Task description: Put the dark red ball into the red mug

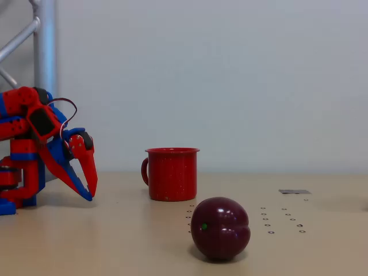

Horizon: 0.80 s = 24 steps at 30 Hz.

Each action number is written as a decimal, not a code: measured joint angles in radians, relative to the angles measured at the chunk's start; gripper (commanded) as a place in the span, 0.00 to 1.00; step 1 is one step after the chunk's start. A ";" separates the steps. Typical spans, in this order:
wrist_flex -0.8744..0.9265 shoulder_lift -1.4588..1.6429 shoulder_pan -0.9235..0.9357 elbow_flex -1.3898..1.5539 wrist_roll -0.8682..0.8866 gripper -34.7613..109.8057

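The dark red ball (220,229), glossy maroon with a crease and a tiny green dot, lies on the table near the front, right of centre. The red mug (171,173) stands upright behind it and a little to the left, its loop handle facing left. My red-and-blue gripper (89,194) hangs at the far left, pointing down at the table, well left of the mug and far from the ball. Its two fingertips (92,187) meet at the tip with nothing between them.
The arm's base (14,190) sits at the left edge, with a metal frame post (45,46) behind it. A small grey tab (294,191) lies on the tan table at right, near rows of small holes (284,221). A plain wall stands behind.
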 measured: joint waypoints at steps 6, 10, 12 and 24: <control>0.000 0.000 0.000 0.000 0.000 0.23; 0.000 0.000 -0.006 0.000 0.000 0.23; 0.000 0.000 -0.006 0.000 0.000 0.23; -0.126 -0.055 0.084 -0.008 -0.249 0.23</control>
